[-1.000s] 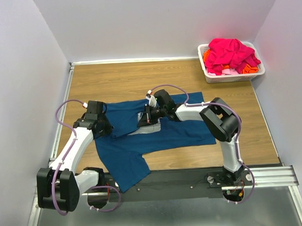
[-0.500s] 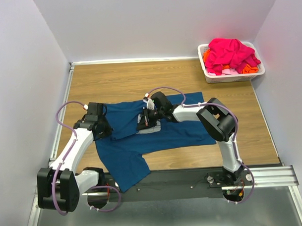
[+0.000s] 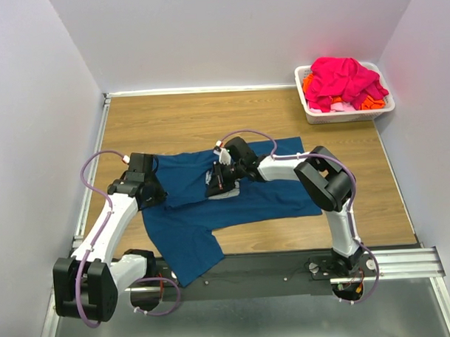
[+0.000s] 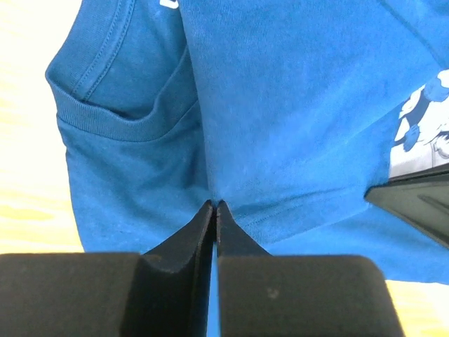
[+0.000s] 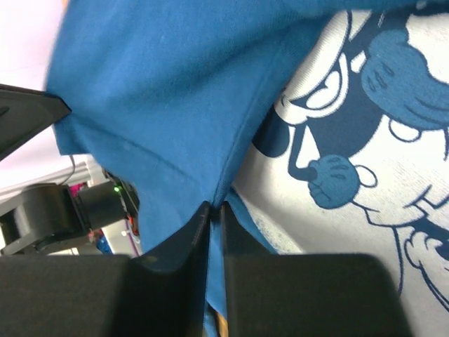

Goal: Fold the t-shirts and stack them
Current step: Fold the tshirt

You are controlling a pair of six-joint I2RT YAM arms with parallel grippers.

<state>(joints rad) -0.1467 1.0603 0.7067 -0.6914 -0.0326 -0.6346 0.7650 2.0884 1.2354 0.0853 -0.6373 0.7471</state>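
A dark teal-blue t-shirt (image 3: 248, 201) lies spread on the wooden table, one sleeve hanging over the near edge. Its upper left part is folded over, half covering the pale cartoon print (image 3: 224, 192). My left gripper (image 3: 153, 192) is shut on the shirt's left fold; the left wrist view shows the cloth (image 4: 280, 126) pinched at the tips (image 4: 215, 205), collar to the left. My right gripper (image 3: 214, 180) is shut on the folded edge beside the print (image 5: 351, 126); the cloth (image 5: 161, 91) rises from its tips (image 5: 216, 205).
A white plastic basket (image 3: 309, 114) stands at the far right corner, heaped with magenta-pink (image 3: 344, 79) and orange (image 3: 370, 102) shirts. Grey walls close the table on three sides. A metal rail (image 3: 406, 262) runs along the near edge.
Both grippers have drawn the folded cloth slightly toward the near edge, the left arm shifting a little; the fold covers a bit more of the print.
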